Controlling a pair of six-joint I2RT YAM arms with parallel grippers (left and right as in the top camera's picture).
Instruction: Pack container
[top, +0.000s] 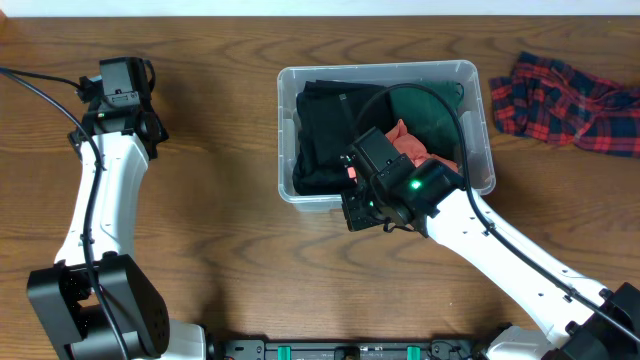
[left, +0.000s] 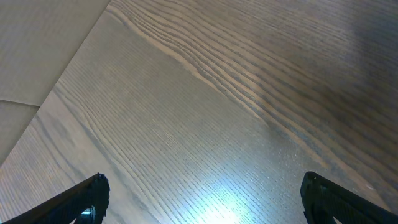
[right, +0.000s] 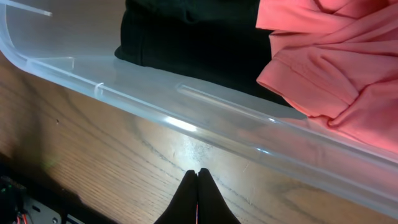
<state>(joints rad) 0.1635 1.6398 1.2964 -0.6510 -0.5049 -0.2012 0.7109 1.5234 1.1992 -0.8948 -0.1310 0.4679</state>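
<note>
Both arms wore white shells between black joints. The left arm (top: 100, 190), at the overhead frame's left, had a boxy black wrist head and a black cable (top: 40, 95). The right arm (top: 510, 250) showed a green light (top: 414, 185) and perhaps a small red mark (top: 352, 172). The left gripper (left: 202, 196) and right gripper (right: 198, 180) had matte black fingers.

I see soft, even light in the overhead view, a strong white glare on the table (left: 217, 208) in the left wrist view, and a small shine on the container (right: 180, 124) wall, which looks slightly blurred.
</note>
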